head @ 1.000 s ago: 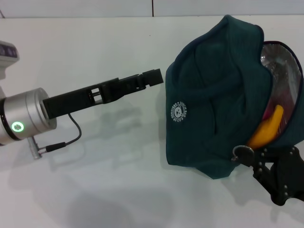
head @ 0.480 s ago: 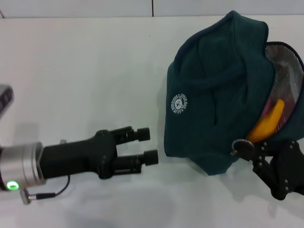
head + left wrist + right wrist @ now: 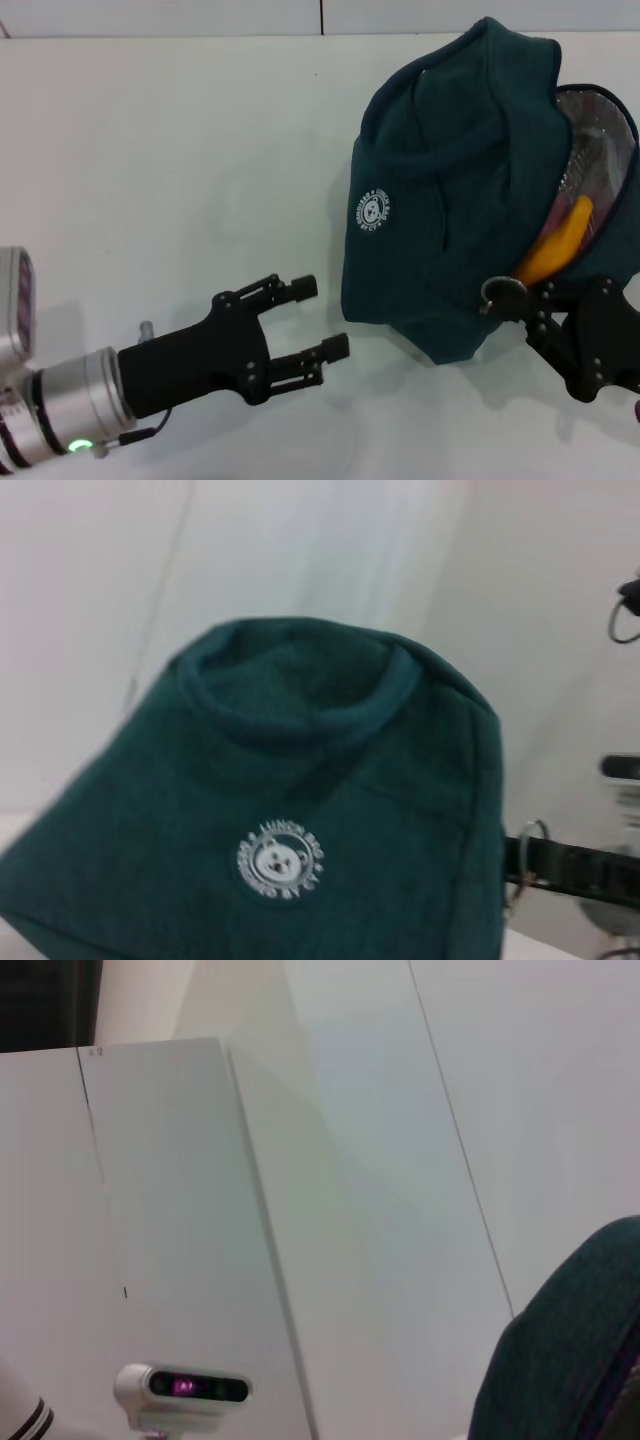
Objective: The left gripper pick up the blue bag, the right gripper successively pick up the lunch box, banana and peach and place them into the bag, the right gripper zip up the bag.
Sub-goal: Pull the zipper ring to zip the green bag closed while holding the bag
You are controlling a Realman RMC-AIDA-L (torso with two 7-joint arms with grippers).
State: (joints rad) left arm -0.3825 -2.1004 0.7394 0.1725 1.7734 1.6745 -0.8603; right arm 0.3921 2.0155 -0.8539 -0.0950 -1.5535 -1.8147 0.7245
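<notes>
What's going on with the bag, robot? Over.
Left pincer open, clear of blue bag. Right pincer at the zipper ring. Bag unzipped, banana poking out.

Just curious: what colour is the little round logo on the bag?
White, clearest in the left wrist view: logo on bag.

Head camera: you look forward and steeply down onto the white table (image 3: 180,150), taking in the blue bag (image 3: 450,200) at right and both arms near you. Left wrist camera: you look low and level across the table toward the right, close on the blue bag (image 3: 300,800), logo side facing you; this side shows in the head view too. Right wrist camera: you face leftward and upward; a corner of the blue bag (image 3: 570,1350) and the left arm with its camera are shared.
</notes>
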